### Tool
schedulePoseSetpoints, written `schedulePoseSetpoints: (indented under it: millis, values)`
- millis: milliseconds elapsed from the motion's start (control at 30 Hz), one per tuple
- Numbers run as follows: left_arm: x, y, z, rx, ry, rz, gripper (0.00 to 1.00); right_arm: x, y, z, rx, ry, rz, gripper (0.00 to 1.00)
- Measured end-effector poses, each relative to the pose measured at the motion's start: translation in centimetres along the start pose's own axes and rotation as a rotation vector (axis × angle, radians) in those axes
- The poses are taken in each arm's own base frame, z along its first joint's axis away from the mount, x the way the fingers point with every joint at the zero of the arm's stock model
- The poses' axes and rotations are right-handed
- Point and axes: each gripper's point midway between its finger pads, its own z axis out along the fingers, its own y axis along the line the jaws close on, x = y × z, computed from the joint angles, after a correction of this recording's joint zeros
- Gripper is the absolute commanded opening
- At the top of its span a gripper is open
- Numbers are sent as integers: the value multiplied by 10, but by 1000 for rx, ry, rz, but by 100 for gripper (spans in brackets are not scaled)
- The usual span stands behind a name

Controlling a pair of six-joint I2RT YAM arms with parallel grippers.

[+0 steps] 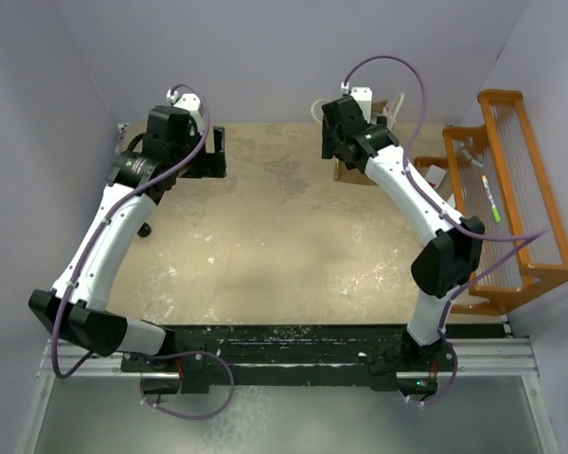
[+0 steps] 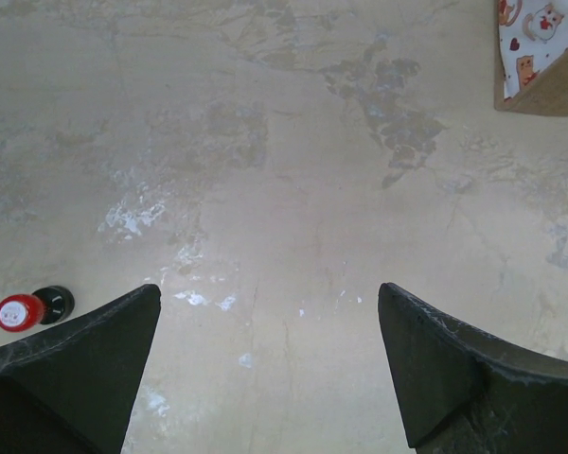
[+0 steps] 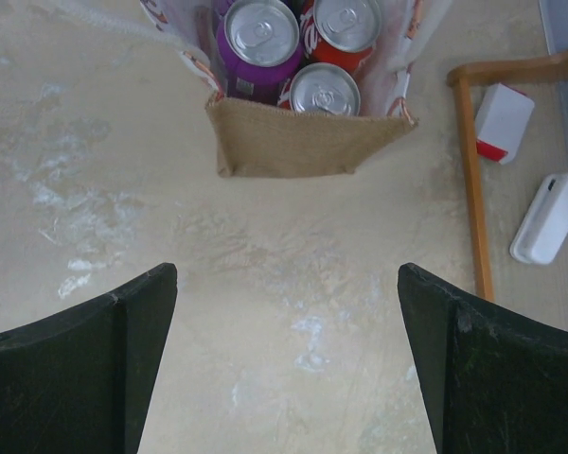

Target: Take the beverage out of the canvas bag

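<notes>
Right fingers [image 3: 95, 369] parted wide, nothing between them, hovering over bare bench [image 3: 293, 284]. Straight ahead and centred on the gap: the canvas bag [image 3: 308, 142], standing upright, its near wall facing the wrist, mouth open upward. Inside, packed close, three drinks on end: the nearest can [image 3: 325, 90] against the near wall, a purple can [image 3: 257, 38] behind it to the left, a red can [image 3: 347, 24] behind it to the right. Long axis of each vertical, lids up. Hence, most likely, a reach forward and then down from above, closing across a can's round side. Little room between neighbours, probably the tight part. Right of the bag, a wooden rack [image 3: 469, 189], with a red-and-white box [image 3: 502, 123] and a white oblong piece [image 3: 549, 218] beside it.

Left fingers [image 2: 76, 369] likewise spread and empty, well apart from the bag. Only one tan corner with printed lining at the far right edge of that view. Near the left finger, a small red-capped black item [image 2: 24, 310] on the bench. Right arm plainly the nearer, so judged the one to pick.

From above, the bag [image 1: 345, 174] almost wholly hidden under the right wrist, no cans visible. Lids and their arrangement shown by the right wrist view alone; overall layout of both arms and the rack given only overhead.
</notes>
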Motion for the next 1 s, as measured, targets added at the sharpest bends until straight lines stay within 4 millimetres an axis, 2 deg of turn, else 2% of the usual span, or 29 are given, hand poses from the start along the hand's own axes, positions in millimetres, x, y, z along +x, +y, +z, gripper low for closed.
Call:
schedulePoseSetpoints:
  millis: [167, 233, 300, 433, 533, 633, 833, 1000]
  values:
    - [7, 0, 37, -14, 47, 36, 99, -10, 4, 27, -22, -3, -12, 100]
    - [9, 0, 49, -16, 62, 56, 99, -19, 4, 34, -34, -13, -2, 100]
    - [6, -1, 59, -14, 60, 71, 99, -37, 6, 43, -59, -41, 24, 100]
    - [-6, -2, 69, -14, 29, 99, 99, -61, 9, 60, -101, -85, 40, 100]
    - [-14, -1, 70, -22, -1, 114, 99, -69, 13, 76, -137, -101, 34, 97]
    - [-22, 1, 70, -31, -28, 131, 99, -68, 20, 94, -179, -92, 17, 91]
    - [-29, 5, 70, -42, -48, 148, 99, -45, 33, 127, -239, -25, -15, 87]
    - [-30, 6, 70, -47, -54, 149, 99, -29, 43, 140, -274, 22, -30, 86]
